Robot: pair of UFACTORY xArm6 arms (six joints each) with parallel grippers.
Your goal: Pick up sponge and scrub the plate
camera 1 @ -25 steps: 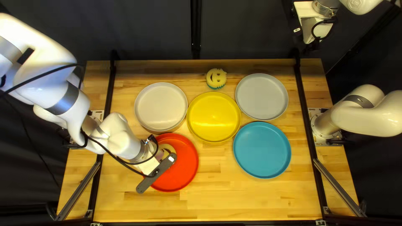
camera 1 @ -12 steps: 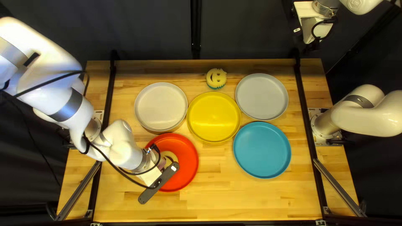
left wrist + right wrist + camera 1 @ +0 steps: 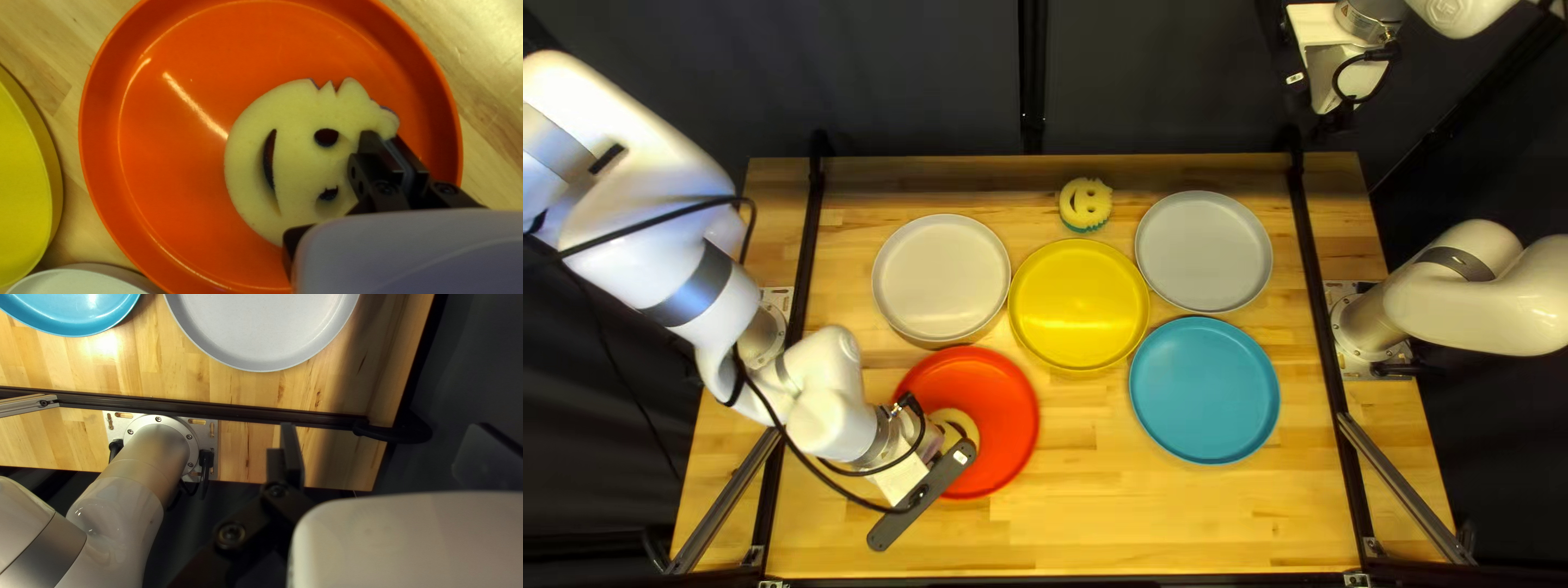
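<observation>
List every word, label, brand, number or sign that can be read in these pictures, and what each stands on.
None can be read.
Round badge on the white arm part at the top right: too small.
Small white tag on the dark bar at my left arm's end: too small.
The sponge has a cut-out face, not text.

"what does the left gripper [image 3: 932,441] have?"

"a round, pale yellow foam sponge [image 3: 297,158], pinched at its edge between two black fingers."

"any marks on it?"

"a smiling face: two eye holes and a curved mouth slit."

"and under it?"

"a round, glossy orange-red plate [image 3: 180,179] on the light wooden table [image 3: 32,38], near a round yellow plate [image 3: 22,179] and a round whitish one [image 3: 76,282]."
</observation>
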